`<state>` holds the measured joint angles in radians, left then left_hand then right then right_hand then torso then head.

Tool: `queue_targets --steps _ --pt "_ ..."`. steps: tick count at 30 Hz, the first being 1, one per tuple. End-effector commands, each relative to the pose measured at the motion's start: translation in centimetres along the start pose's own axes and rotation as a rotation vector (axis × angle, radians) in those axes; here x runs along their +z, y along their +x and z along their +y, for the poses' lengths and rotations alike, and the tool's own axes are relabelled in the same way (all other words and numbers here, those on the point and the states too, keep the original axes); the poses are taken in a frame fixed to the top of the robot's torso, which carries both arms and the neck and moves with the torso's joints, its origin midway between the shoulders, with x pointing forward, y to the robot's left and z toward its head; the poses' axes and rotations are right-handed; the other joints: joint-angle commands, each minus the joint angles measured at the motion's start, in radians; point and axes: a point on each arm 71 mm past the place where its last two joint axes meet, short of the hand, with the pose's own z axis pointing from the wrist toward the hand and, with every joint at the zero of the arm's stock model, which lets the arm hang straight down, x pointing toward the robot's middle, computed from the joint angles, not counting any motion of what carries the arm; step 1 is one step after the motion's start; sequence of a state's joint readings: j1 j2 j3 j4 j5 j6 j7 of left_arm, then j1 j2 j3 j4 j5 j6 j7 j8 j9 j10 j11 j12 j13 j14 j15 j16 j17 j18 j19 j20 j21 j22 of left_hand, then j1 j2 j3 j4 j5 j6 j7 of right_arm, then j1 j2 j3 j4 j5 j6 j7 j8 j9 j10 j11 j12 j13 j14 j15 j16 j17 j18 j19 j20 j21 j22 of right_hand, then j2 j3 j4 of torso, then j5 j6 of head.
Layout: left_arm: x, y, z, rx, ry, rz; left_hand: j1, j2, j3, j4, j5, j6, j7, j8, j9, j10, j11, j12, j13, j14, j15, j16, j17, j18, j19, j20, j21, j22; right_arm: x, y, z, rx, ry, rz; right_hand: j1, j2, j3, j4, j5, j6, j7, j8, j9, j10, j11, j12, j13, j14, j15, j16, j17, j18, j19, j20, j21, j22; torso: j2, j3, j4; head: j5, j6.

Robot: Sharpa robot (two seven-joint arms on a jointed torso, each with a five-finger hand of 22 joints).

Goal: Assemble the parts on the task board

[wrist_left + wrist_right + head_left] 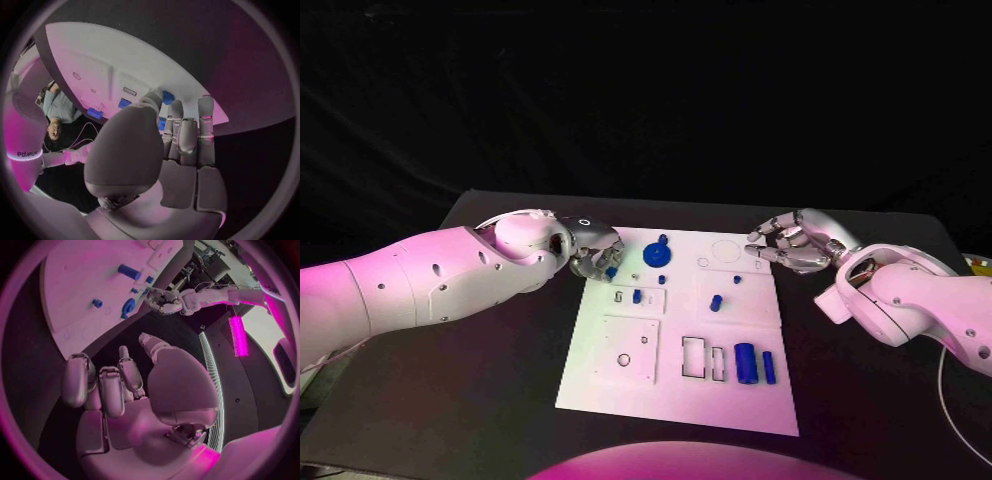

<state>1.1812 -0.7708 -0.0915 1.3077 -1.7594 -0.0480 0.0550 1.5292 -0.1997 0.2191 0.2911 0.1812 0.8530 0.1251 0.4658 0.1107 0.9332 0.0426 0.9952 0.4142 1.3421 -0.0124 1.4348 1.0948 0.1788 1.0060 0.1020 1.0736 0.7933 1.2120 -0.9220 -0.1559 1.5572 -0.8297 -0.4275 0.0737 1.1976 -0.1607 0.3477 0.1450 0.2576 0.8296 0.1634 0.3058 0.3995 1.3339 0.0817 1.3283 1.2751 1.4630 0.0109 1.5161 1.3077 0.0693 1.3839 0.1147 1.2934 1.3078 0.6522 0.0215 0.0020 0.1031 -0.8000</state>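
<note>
The white task board (pixel 733 410) lies mid-table and also appears in the left wrist view (pixel 112 50) and the right wrist view (pixel 75 285). On it are a round blue part (pixel 656 253), several small blue pegs (pixel 715 302) and two blue cylinders (pixel 746 362) beside rectangular slots. My left hand (pixel 596 252) hovers at the board's far left edge. It is part open over a small blue part (pixel 167 97), not yet gripping it; that part shows under the hand (pixel 609 271). My right hand (pixel 785 244) hangs by the board's far right edge, fingers loosely bent and apart, holding nothing.
The black table (pixel 473 400) runs wide on both sides of the board. A thin white cable (pixel 952 410) loops at the right edge. In the right wrist view the left hand (pixel 164 301) is seen across the board.
</note>
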Motion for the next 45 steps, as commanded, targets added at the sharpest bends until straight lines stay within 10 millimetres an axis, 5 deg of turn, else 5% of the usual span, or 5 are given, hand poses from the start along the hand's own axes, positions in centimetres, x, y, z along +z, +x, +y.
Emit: queue_targets --steps 1,21,29,39,45 --pt "0.05 0.72 -0.04 -0.003 -0.008 0.060 -0.001 0.014 0.010 0.001 -0.002 0.010 0.001 -0.011 -0.005 0.003 -0.001 -0.006 -0.003 0.003 -0.001 0.003 -0.002 -0.012 0.005 -0.003 0.005 0.002 -0.03 0.11 0.03 -0.008 -0.005 0.011 -0.006 0.001 0.002 0.006 0.006 -0.008 -0.002 0.004 -0.001 0.003 -0.004 0.003 0.001 0.069 -0.007 -0.003 0.095 0.008 -0.001 -0.005 -0.003 0.022 0.000 0.0001 -0.0002 0.000 0.000" --pt "-0.03 0.93 0.16 -0.014 -0.017 0.085 0.010 0.023 0.034 0.000 -0.004 0.021 0.005 -0.039 -0.015 0.006 0.004 -0.024 -0.011 0.004 0.002 0.003 -0.001 -0.013 0.006 -0.003 0.009 0.009 -0.04 0.04 -0.03 -0.009 -0.004 0.009 -0.006 0.001 0.002 0.006 0.006 -0.008 -0.002 0.004 -0.001 0.003 -0.004 0.003 0.001 0.069 -0.007 -0.003 0.095 0.008 -0.001 -0.005 -0.003 0.022 0.000 -0.0007 0.0007 -0.001 -0.002" --pt "-0.04 0.84 0.20 -0.021 -0.009 0.068 0.042 0.067 0.092 0.000 -0.013 0.055 0.004 -0.058 -0.021 0.011 0.006 -0.034 -0.013 0.008 0.004 0.006 0.004 -0.015 0.015 -0.002 0.020 0.024 -0.04 0.03 -0.03 -0.009 -0.005 0.008 -0.006 0.001 0.001 0.009 0.005 -0.008 -0.002 0.006 -0.001 0.003 -0.004 0.003 0.001 0.070 -0.007 -0.003 0.096 0.008 -0.001 -0.005 -0.003 0.022 -0.001 -0.0001 0.0004 0.001 -0.002" --pt "-0.07 0.73 0.06 -0.043 0.020 0.051 0.029 0.137 0.215 0.001 -0.120 0.072 0.005 -0.088 -0.024 -0.002 0.009 -0.060 -0.018 0.004 0.007 0.002 -0.005 -0.013 0.003 0.000 0.019 0.024 -0.04 0.02 -0.05 -0.009 -0.006 0.010 -0.006 0.001 0.001 0.009 0.006 -0.008 -0.002 0.007 -0.001 0.003 -0.004 0.004 0.001 0.069 -0.007 -0.004 0.095 0.007 -0.001 -0.005 -0.003 0.023 -0.001 0.0003 0.0000 0.001 0.000" --pt "-0.09 0.68 -0.02 -0.055 0.032 0.044 0.012 0.135 0.245 0.002 -0.126 0.073 0.008 -0.095 -0.023 -0.008 0.013 -0.072 -0.023 0.002 0.010 0.000 -0.008 -0.012 -0.001 0.003 0.016 0.021 -0.05 0.01 -0.08 -0.009 -0.005 0.011 -0.007 0.002 0.000 0.010 0.006 -0.008 -0.002 0.007 -0.001 0.003 -0.004 0.003 0.000 0.070 -0.007 -0.003 0.095 0.008 -0.001 -0.005 -0.003 0.023 -0.001 0.0001 0.0000 0.001 0.002"
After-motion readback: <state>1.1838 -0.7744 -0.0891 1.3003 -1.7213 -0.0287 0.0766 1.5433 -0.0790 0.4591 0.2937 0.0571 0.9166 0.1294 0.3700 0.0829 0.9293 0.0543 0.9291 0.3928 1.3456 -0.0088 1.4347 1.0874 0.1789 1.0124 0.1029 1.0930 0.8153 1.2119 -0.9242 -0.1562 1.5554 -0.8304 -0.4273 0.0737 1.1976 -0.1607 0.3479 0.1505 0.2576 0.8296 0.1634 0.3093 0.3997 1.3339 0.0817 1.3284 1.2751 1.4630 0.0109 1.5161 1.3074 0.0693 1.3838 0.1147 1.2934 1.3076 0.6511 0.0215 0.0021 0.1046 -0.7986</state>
